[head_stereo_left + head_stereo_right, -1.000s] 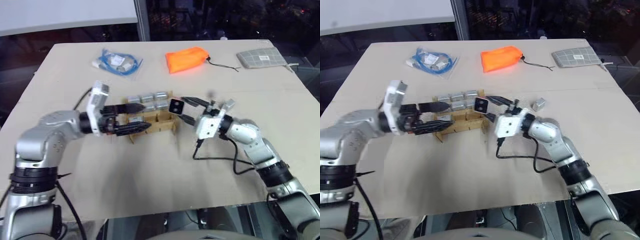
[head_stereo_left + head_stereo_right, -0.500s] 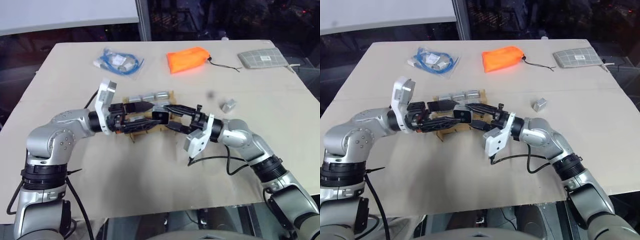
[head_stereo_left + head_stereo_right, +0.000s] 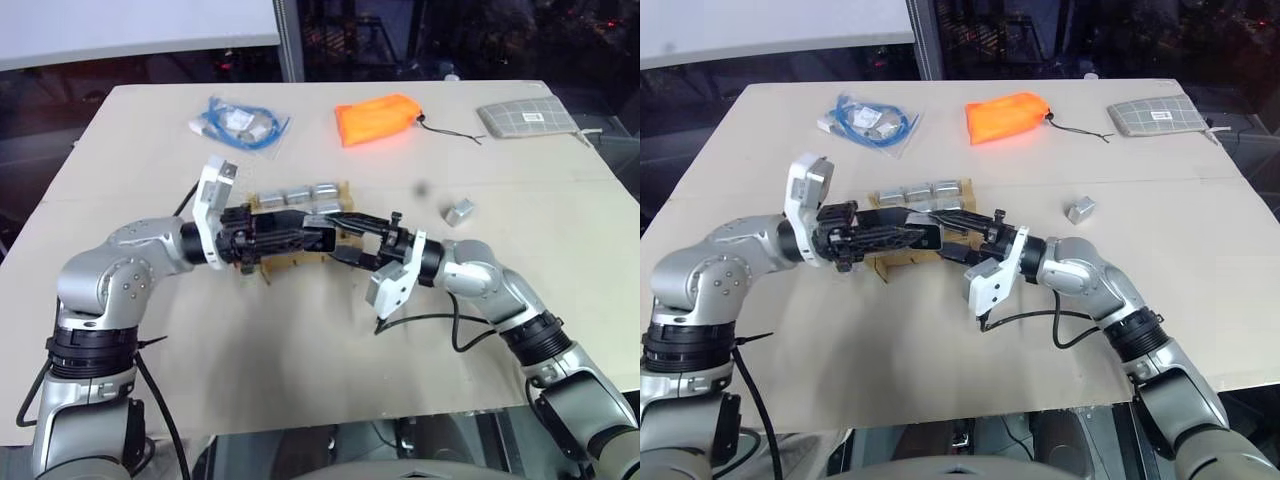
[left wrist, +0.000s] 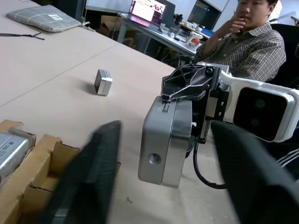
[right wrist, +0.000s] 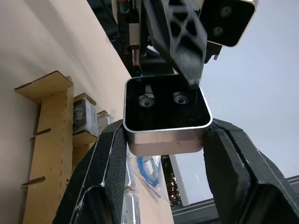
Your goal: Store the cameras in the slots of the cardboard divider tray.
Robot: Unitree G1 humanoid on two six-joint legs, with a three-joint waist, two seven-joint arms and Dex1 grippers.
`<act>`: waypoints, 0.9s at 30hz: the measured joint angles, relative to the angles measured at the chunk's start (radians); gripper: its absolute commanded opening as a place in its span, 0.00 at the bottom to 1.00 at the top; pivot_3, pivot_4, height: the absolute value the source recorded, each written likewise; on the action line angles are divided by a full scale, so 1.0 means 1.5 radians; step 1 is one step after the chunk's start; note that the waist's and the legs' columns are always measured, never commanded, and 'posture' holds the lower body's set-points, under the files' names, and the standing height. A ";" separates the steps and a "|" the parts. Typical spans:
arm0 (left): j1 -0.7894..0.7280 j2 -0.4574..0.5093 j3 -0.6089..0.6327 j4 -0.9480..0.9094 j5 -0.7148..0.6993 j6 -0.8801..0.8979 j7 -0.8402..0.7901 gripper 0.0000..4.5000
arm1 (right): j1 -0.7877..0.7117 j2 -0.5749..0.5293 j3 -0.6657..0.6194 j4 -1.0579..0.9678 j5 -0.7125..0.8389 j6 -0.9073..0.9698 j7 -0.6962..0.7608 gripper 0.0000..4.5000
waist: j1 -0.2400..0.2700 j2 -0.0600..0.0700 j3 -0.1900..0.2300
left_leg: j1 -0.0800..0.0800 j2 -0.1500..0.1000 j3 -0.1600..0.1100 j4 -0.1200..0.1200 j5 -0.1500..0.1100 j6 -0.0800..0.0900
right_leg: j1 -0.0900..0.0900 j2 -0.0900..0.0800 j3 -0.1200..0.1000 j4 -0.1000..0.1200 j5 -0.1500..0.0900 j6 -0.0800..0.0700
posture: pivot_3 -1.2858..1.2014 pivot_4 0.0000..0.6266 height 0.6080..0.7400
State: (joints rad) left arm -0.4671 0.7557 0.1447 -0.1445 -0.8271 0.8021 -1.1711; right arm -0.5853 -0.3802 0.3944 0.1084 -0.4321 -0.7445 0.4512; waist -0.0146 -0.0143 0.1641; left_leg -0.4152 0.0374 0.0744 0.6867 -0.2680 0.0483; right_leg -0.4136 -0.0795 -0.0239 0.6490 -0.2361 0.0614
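Left gripper (image 3: 320, 238) is level, up against the camera (image 5: 166, 109), just by the cardboard divider tray (image 5: 46, 116). I can't tell if it's clamped. My right gripper (image 5: 163, 140) grips that camera by two opposite sides. My read: rigid, light, slick metal with a scratchable lens, so I'd take the flat bare faces, off the glass. A loose camera (image 3: 460, 211) sits on the table to the right.

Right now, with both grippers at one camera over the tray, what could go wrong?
1. The right gripper pinches the camera only near one edge; a nudge from the left gripper could twist it loose.
2. A dropped camera could hit the tray or the stored cameras instead of entering a slot.
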 measured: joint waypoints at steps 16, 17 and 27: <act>-0.001 -0.012 -0.006 0.009 0.014 -0.013 0.004 0.16 | 0.083 -0.019 -0.006 -0.081 0.108 0.166 0.088 0.99 | 0.002 0.000 0.000 | 0.000 0.000 0.000 0.000 0.000 0.000 | 0.000 0.000 0.000 0.000 0.000 0.000 | 0.52 0.24 1.00; -0.001 -0.013 -0.006 0.012 0.014 -0.013 0.007 0.16 | 0.095 -0.028 -0.011 -0.095 0.133 0.198 0.105 0.99 | 0.002 0.000 0.000 | 0.000 0.000 0.000 0.000 0.000 0.000 | 0.000 0.000 0.000 0.000 0.000 0.000 | 0.52 0.24 1.00; -0.035 -0.077 -0.037 0.140 0.154 -0.220 0.020 0.16 | 0.423 -0.279 -0.367 -0.437 0.715 0.821 0.238 0.99 | 0.021 0.000 0.000 | 0.000 -0.001 -0.001 0.000 -0.002 0.003 | 0.003 0.000 -0.002 -0.002 0.000 0.000 | 0.52 0.24 1.00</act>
State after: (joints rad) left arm -0.5202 0.6403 0.0898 0.0660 -0.5960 0.4721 -1.1410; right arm 0.0497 -0.7993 -0.1555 -0.5469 0.6409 0.4872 0.8088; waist 0.0163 -0.0143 0.1640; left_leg -0.4146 0.0365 0.0722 0.6866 -0.2706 0.0531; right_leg -0.4097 -0.0799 -0.0271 0.6465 -0.2361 0.0611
